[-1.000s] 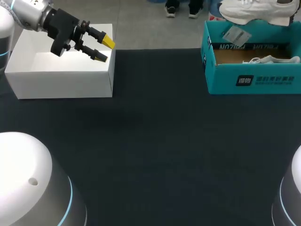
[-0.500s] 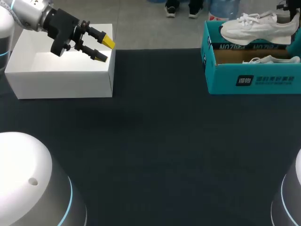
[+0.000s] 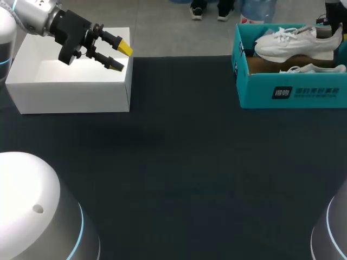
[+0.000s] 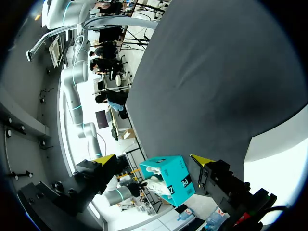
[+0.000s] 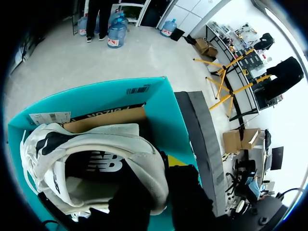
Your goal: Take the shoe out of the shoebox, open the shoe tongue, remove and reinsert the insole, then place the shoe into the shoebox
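A white sneaker hangs low in the teal shoebox at the table's far right, toe pointing left. My right gripper is shut on its heel. In the right wrist view the shoe shows its dark insole, and the right gripper pinches the heel wall, one finger inside and one outside. A second white shoe lies in the box beside it. My left gripper hovers open over the white box at the far left, holding nothing. The left wrist view shows the left gripper open, with the shoebox far ahead.
A white open box stands at the back left under my left gripper. The dark table mat stretches between the two boxes. The robot's rounded bases sit at the near corners.
The right gripper has brought the white sneaker down from above the shoebox's rim into the box. The left arm has stayed still.
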`<state>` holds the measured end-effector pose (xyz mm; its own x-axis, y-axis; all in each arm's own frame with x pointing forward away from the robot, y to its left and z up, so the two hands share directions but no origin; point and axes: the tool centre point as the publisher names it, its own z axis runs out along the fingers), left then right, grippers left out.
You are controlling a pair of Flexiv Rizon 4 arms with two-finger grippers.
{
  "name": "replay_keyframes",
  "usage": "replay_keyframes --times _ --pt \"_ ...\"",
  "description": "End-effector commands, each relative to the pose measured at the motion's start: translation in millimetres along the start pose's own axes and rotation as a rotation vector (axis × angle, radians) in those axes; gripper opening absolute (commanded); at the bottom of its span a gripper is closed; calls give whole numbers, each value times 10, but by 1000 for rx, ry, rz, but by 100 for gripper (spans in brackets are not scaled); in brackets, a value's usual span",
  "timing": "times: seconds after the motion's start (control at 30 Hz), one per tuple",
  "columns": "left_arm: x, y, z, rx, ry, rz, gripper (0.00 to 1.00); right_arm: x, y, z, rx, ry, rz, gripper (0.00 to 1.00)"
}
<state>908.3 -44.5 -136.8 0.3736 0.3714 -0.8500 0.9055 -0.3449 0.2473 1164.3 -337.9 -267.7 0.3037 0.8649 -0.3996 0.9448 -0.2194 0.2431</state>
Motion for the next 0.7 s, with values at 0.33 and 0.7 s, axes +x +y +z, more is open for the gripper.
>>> replay_keyframes --times 0.33,0.7 --pt "-4 -6 -5 0 2 1 100 201 45 473 11 -20 -12 0" --pt "-4 -6 -5 0 2 1 100 245 -14 710 48 -15 -5 0"
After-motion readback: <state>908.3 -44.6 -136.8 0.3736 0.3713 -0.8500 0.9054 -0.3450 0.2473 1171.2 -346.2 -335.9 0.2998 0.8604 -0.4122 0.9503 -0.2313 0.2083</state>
